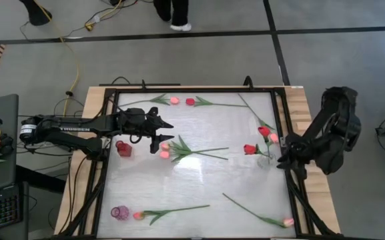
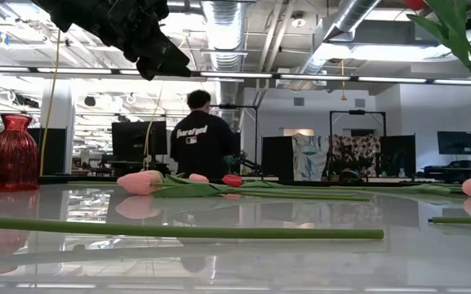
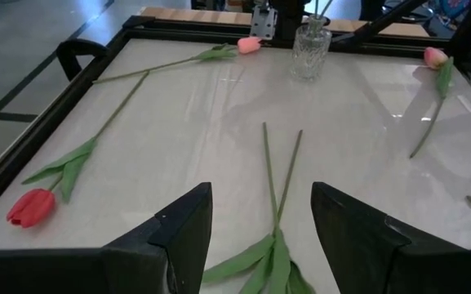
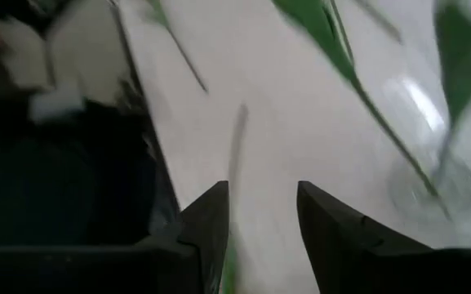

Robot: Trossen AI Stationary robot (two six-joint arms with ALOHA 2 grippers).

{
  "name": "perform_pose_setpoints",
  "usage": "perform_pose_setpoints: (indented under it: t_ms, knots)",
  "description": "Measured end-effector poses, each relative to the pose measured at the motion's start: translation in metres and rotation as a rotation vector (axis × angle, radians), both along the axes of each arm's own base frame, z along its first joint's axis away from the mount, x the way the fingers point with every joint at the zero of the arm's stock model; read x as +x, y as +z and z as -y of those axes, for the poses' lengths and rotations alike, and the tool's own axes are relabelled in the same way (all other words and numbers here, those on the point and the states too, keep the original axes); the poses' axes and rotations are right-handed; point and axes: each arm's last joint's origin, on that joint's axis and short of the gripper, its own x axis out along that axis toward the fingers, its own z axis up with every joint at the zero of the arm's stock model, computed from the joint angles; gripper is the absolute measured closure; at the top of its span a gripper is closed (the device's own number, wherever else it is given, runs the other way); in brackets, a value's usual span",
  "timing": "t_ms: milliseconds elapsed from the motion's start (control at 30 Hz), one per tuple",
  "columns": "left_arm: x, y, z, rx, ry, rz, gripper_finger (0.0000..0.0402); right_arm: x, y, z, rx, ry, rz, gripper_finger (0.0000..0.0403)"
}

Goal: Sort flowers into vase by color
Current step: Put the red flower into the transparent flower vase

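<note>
The surface (image 1: 199, 193) is broad, glossy and scattered with tulips, and that is the first worry: the left arm reaches in over its left half with the left claw (image 1: 166, 135) hanging above the pair of pink tulips (image 1: 165, 151) near the middle, fingers half open, nothing between them. Those two lie with stems touching and leaves crossed, so a descent could well pinch both, or snag a leaf and drag the neighbour along the slick top. Just beside the arm stands the red vase (image 1: 123, 149), close enough that I'd say a careless swing of the wrist might tip it. Over on the right edge the right claw (image 1: 287, 161) sits near the clear vase (image 1: 265, 160), fingers apart and empty; that vase already carries red tulips (image 1: 264, 131) whose stems lean out, and a nudge from the arm could topple glass and blooms together. Loose flowers wait elsewhere: a pink tulip (image 1: 174, 100) and a red tulip (image 1: 190, 101) head to head along the far edge, a pink one (image 1: 139, 215) by the small purple vase (image 1: 119, 213) at the near left corner, and another pink (image 1: 288, 222) at the near right. Thin stems may slip from a loose pinch, or the wrong colour land in the red vase.
</note>
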Motion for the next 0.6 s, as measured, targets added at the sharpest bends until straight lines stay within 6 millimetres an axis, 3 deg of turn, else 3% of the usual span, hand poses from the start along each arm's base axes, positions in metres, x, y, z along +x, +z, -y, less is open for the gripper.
perform_pose_setpoints:
  t_ms: [300, 600]
  knots:
    - [-0.001, -0.002, 0.000, 0.019, -0.012, -0.032, 0.0205, 0.017, 0.026, 0.006, -0.062, -0.076, 0.265, 0.0235]
    - [-0.002, -0.005, 0.000, 0.035, -0.022, -0.057, 0.0205, 0.029, 0.064, 0.023, -0.320, -0.100, 0.516, 0.0236]
